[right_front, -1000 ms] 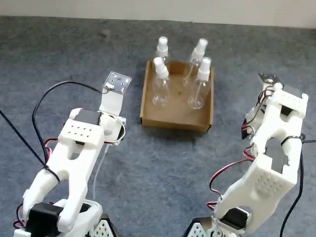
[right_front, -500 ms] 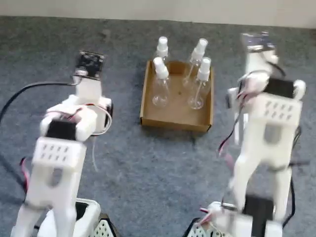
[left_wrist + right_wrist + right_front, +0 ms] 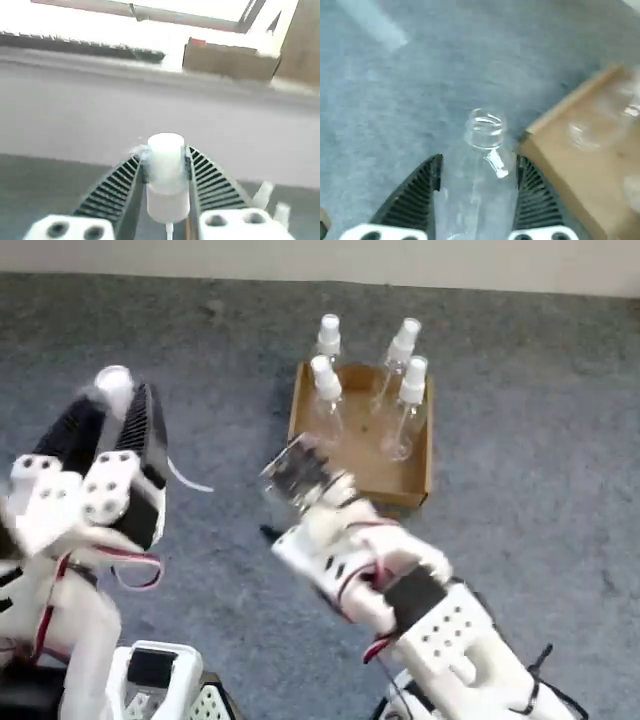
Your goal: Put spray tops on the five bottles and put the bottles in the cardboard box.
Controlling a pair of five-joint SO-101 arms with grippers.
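Left gripper [image 3: 165, 156] clenched on spray top [image 3: 165, 187], raised over table's [image 3: 530, 370] left side | Right gripper [image 3: 479, 160] grasping uncapped bottle [image 3: 484, 131], just beside box's [image 3: 296, 405] near-left corner | Capped bottles [image 3: 410, 390] upright in box, toward table's far edge.

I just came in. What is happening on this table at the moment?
The left tool holds a white spray top. The right tool holds a bottle whose neck is open, with no top, near the cardboard box. At the box stand four bottles that have their spray tops on.
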